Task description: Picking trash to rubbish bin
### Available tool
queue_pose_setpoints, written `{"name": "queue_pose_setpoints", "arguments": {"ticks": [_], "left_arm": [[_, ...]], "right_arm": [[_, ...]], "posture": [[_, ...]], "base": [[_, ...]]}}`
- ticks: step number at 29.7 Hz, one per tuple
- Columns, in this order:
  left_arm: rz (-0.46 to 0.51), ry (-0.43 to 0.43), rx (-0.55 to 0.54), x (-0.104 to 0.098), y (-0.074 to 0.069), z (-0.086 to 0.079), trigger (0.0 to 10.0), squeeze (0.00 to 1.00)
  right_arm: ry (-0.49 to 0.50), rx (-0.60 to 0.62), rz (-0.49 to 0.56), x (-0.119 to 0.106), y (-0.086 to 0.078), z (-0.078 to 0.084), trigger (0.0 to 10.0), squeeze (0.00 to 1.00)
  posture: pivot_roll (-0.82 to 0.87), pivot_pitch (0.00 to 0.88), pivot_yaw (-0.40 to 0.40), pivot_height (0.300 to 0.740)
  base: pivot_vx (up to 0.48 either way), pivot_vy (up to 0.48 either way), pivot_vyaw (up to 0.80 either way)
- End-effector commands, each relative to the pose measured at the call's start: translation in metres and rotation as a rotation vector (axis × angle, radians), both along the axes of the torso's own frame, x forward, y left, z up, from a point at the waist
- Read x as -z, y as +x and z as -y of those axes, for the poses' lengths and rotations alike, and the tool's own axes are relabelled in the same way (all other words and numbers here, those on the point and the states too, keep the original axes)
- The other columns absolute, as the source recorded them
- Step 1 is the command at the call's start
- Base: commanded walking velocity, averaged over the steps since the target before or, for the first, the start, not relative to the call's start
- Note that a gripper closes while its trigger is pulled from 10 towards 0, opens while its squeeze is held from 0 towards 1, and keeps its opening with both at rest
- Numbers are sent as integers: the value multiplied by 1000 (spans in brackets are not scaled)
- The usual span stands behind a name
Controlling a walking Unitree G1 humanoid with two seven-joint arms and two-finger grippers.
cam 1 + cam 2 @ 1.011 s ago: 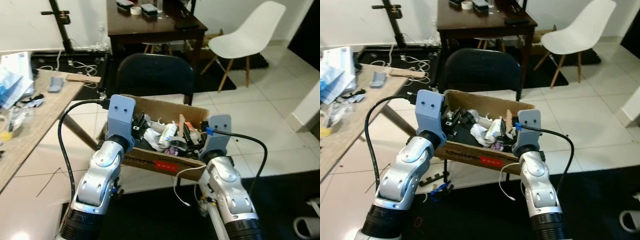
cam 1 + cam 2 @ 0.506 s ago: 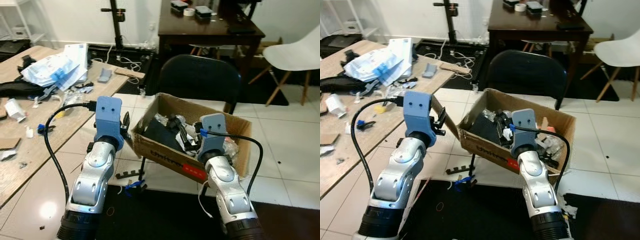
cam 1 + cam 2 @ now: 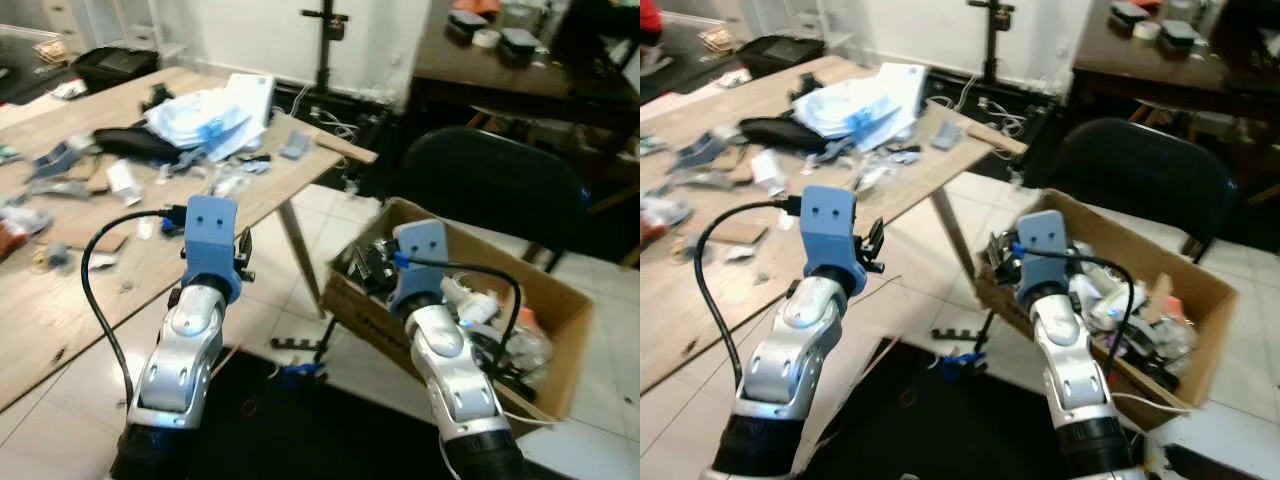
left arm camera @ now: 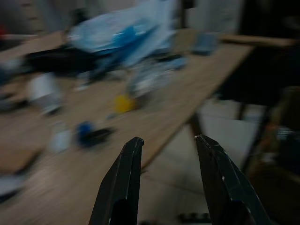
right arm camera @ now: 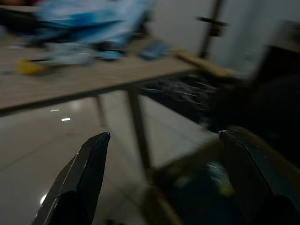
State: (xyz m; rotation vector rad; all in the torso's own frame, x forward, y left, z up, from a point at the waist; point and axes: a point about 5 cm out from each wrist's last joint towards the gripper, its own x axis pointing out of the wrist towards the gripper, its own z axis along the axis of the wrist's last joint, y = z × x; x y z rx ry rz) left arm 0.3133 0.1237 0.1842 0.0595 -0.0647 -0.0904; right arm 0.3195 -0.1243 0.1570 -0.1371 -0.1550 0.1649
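A long wooden table (image 3: 60,300) on my left carries scattered trash: blue-and-white plastic bags (image 3: 215,105), a black item (image 3: 130,140), a small white bottle (image 3: 120,180) and several scraps. An open cardboard box (image 3: 568,340) stuffed with rubbish sits low on my right. Both arms are raised in front of me. My left gripper (image 4: 166,154) is open and empty, pointing over the table's near corner towards a small yellow scrap (image 4: 123,103). My right gripper (image 5: 164,154) is open wide and empty, looking past a table leg (image 5: 138,126) towards the box. Both wrist views are blurred.
A black chair (image 3: 500,185) stands behind the box, with a dark wooden table (image 3: 500,70) beyond it. A black stand (image 3: 325,40) and cables are by the far wall. A black mat (image 3: 300,430) lies on the tiled floor below my arms.
The whole view has swung left: the box and chair slid to the right, and the littered wooden table now takes up the left. Both arms stay raised, grippers empty.
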Motion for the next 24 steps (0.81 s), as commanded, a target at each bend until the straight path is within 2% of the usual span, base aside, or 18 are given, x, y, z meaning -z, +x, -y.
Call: {"name": "queue_pose_setpoints", "arguments": {"ticks": [1,24], "left_arm": [[-35,4,-1,7,-2,1,10000,0],[-73,16,16,11,-2,3,10000,0]], "right_arm": [[-1,8,-22,5,-1,2,10000,0],[9,17,-38,8,-1,4,10000,0]], "posture": [[94,67,-8,740],[92,78,-3,740]], "base": [[0,0,800],[0,0,800]]}}
